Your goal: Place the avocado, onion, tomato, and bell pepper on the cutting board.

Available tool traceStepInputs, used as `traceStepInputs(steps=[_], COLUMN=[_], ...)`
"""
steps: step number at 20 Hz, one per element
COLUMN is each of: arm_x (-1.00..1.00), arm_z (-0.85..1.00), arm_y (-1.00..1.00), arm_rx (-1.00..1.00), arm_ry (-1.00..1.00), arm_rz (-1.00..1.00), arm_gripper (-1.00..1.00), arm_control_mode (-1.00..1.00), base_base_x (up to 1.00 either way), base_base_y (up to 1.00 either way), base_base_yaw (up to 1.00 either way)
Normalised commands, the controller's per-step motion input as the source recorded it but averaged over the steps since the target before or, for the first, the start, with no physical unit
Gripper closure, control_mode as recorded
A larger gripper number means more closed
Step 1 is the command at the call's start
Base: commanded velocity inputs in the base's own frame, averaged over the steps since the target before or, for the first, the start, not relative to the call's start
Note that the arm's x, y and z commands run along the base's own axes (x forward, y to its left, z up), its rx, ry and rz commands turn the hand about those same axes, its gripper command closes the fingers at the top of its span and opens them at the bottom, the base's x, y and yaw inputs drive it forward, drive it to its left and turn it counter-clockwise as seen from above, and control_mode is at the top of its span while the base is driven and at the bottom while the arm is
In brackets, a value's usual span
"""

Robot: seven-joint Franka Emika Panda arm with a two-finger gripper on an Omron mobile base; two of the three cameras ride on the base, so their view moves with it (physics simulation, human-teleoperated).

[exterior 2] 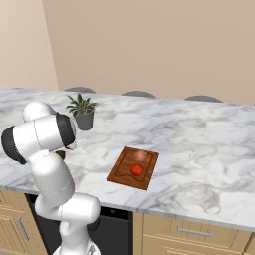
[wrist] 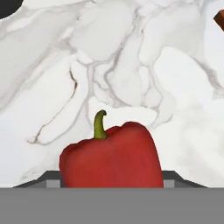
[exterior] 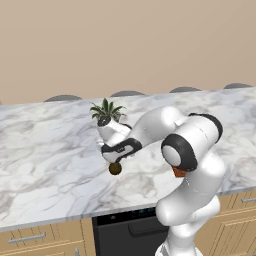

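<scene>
One long marble counter (exterior 2: 199,144) first, white with grey veins, over wooden cupboards (exterior 2: 194,234). Next the white arm (exterior: 192,150), bent low over the left part of the counter. Then the cutting board (exterior 2: 118,175), flat on the counter, well to the right of the arm. Past the arm, a spiky green plant (exterior 2: 82,112) in a dark pot, upright near the back of the counter. At the end of the arm, the gripper (wrist: 111,178), down close to the marble. Between its fingers (wrist: 52,178), the bell pepper (wrist: 111,153), red with a green stem, away from the board. Fingers pressed against both sides of it, closed on it. Bottom of it hidden, so cannot tell if lifted or resting. On the board, the tomato (exterior 2: 137,170) toward the front edge and the onion (exterior 2: 140,156) just behind it, very close together. Last, the avocado (exterior: 115,169), small and dark, right under the gripper in the left base view, off the board and in front of the plant. Cannot tell from there if touching the gripper.
</scene>
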Motion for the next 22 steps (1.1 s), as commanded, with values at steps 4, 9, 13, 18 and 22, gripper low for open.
traceStepInputs(steps=[4, 9, 13, 18, 22], arm_x=[0.00, -0.04, -0.04, -0.05, -0.05], arm_z=[0.80, 0.55, 0.16, -0.01, -0.14], arm_y=[-0.43, -0.72, -0.91, -0.99, -1.00], arm_rx=[0.09, 0.07, 0.05, 0.05, 0.06], arm_ry=[0.00, 0.00, 0.00, 0.00, 0.00], arm_rz=[-0.18, -0.20, -0.15, -0.15, -0.15], arm_gripper=[1.00, 1.00, 1.00, 1.00, 1.00], arm_control_mode=[-1.00, -1.00, -1.00, -1.00, -1.00], base_base_x=[0.00, 0.00, 0.00, 0.00, 0.00], base_base_y=[0.00, 0.00, 0.00, 0.00, 0.00], base_base_yaw=[0.00, 0.00, 0.00, 0.00, 0.00])
